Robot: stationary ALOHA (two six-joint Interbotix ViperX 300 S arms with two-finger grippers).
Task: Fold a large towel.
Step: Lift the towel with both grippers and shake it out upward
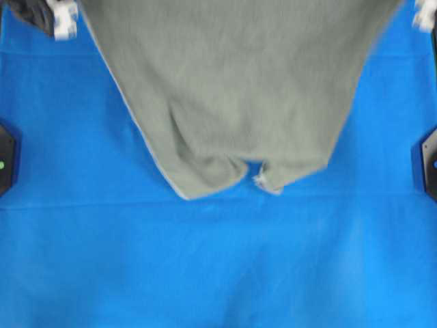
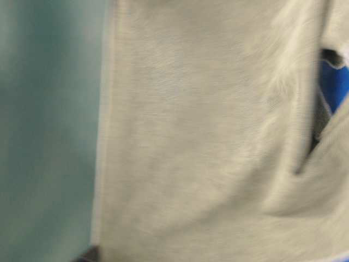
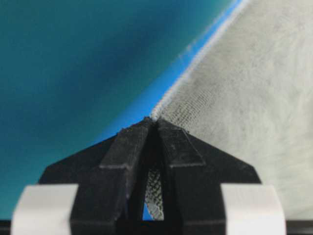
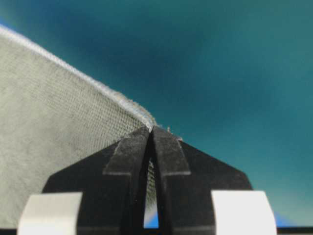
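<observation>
As hung: large towel (image 1: 239,96), 2 grippers (image 3: 154,120).

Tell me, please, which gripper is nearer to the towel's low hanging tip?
Neither, clearly. The left gripper pinches one upper corner of the large towel, the right gripper the other; the tip droops roughly midway between them.

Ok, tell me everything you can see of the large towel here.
The large towel is grey-green terry cloth with a thin pale hem. It hangs lifted, spread wide at the top and narrowing to bunched lower corners on the blue cloth surface. The left tool and right tool are each shut on a hemmed top corner.
</observation>
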